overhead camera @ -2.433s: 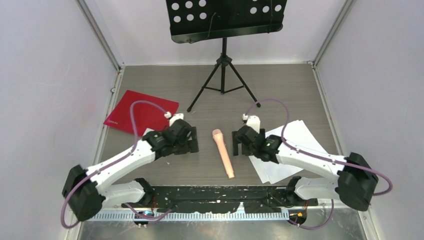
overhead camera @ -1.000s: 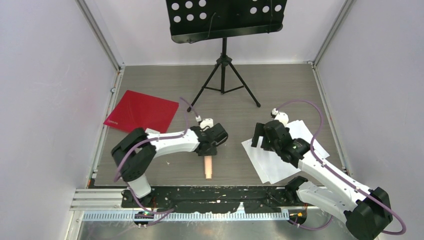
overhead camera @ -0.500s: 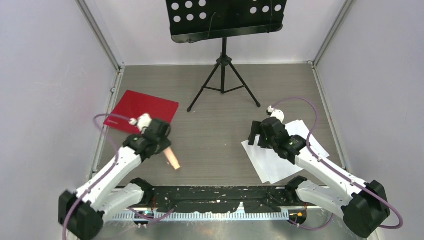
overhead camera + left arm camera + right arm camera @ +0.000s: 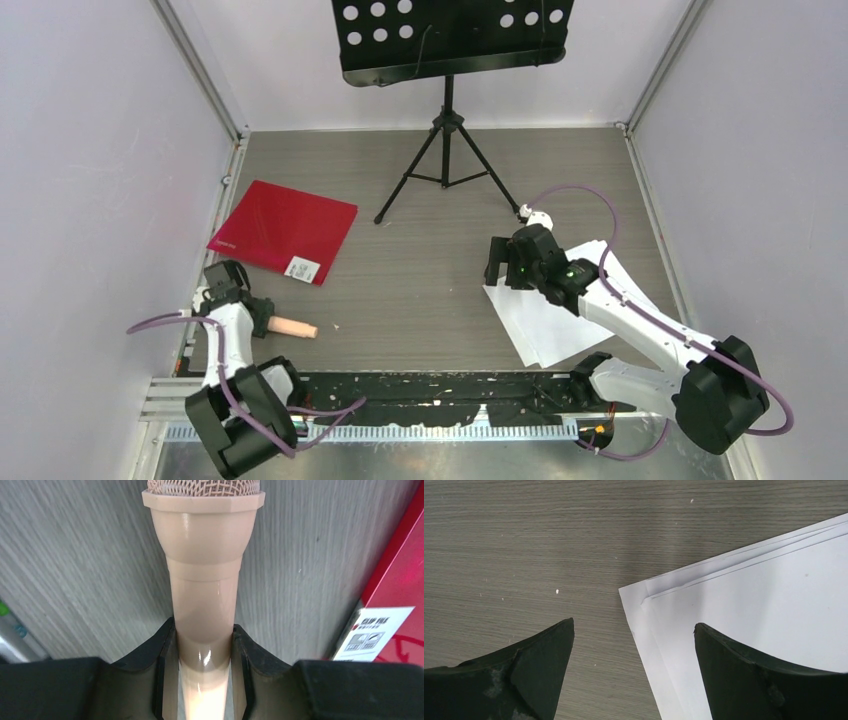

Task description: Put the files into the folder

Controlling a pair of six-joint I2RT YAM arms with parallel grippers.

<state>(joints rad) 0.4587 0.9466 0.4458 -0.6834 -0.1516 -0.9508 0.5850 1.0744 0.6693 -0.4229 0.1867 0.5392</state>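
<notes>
Gripper, left: closed partway, jaws pressed on the handle of a pink microphone, low at the left edge of the surface.
Folder: red, closed, flat on the left, with a white label at its near corner. No paper shows at its edges, and I cannot see inside.
Folder, handling: I judge it thin, light and fairly stiff. The cover needs lifting at a free edge.
Gripper, right: jaws wide apart, holding nothing, hovering over the files' left corner.
Files: loose white sheets, slightly fanned, flat on the right, well apart from the folder.
Files, handling: I judge them light, limp and slippery on one another. I would pinch the whole stack at the exposed corner, as single sheets may slide off or crease.
</notes>
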